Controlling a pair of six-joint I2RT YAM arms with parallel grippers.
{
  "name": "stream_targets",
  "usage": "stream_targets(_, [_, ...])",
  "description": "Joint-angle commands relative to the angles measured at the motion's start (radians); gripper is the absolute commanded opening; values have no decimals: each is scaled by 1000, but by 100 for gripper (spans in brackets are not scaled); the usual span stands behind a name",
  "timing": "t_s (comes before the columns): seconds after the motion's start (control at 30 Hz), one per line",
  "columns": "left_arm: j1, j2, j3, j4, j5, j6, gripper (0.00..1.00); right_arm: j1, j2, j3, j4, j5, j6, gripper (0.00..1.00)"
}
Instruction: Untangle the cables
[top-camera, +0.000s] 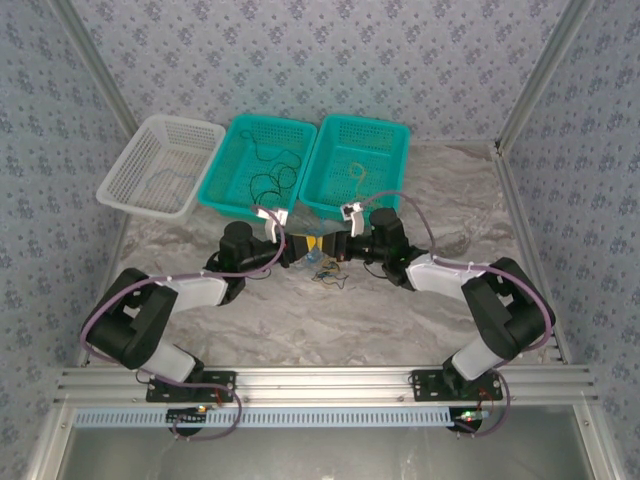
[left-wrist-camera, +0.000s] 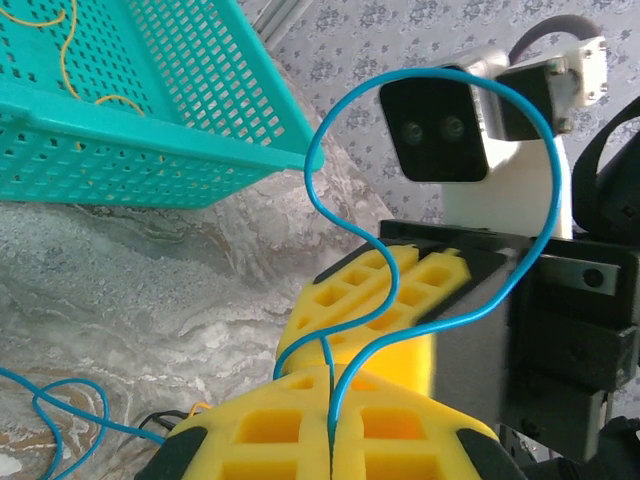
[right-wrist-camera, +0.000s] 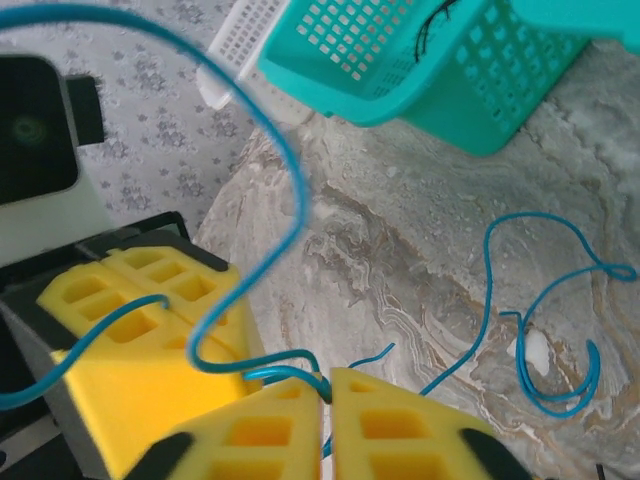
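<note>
Where the two arms meet over the middle of the desk (top-camera: 300, 310), the left fingers (left-wrist-camera: 265, 430) and the right fingers (right-wrist-camera: 400, 435) face each other tip to tip, nearly touching. Seen from the left wrist, the left fingers are blocky yellow pads pressed together with no gap, pinching a thin blue cable (left-wrist-camera: 308, 165) in the seam between them. From that pinch the blue cable rises in a tall loop in front of the right fingers, crosses the dark camera housing (left-wrist-camera: 440, 125) above them, and curves back down to the seam. Seen from the right wrist, the right fingers are still closing, with a narrow gap between them. The blue cable enters the slit at their tips, so they are closing on it, and a length of it arcs up and over the left fingers just ahead. More blue cable lies in loose curls on the marbled desk to one side of each pair of fingers. From above, a small tangle of cables (top-camera: 328, 270), mostly blue, rests on the desk just on the near side of both pairs of fingers. Beyond the fingers stand three baskets in a row. A white basket (top-camera: 140, 203) sits off to the far left. A teal basket (top-camera: 236, 207) straight beyond the left fingers holds a black cable (top-camera: 268, 180). A second teal basket (top-camera: 325, 205) beyond the right fingers holds a yellow cable (top-camera: 358, 172).
</note>
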Motion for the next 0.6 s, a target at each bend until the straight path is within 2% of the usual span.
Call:
stream_targets(0.0, [4, 11, 24, 38, 23, -4, 0, 4, -26, 2, 6, 12, -35, 0])
stream_targets(0.2, [8, -3, 22, 6, 2, 9, 0, -10, -82, -21, -81, 53, -76, 0])
stream_targets(0.3, [12, -15, 14, -17, -33, 13, 15, -14, -115, -24, -166, 118, -107, 0])
stream_targets(0.4, [15, -18, 8, -19, -31, 16, 20, -23, -137, -34, -193, 138, -127, 0])
stream_targets(0.47, [15, -13, 11, -17, -10, 18, 16, -25, -149, -36, -201, 144, -134, 0])
stream_targets(0.57, [15, -6, 17, -12, 16, 16, 0, -25, -161, -34, -225, 168, -150, 0])
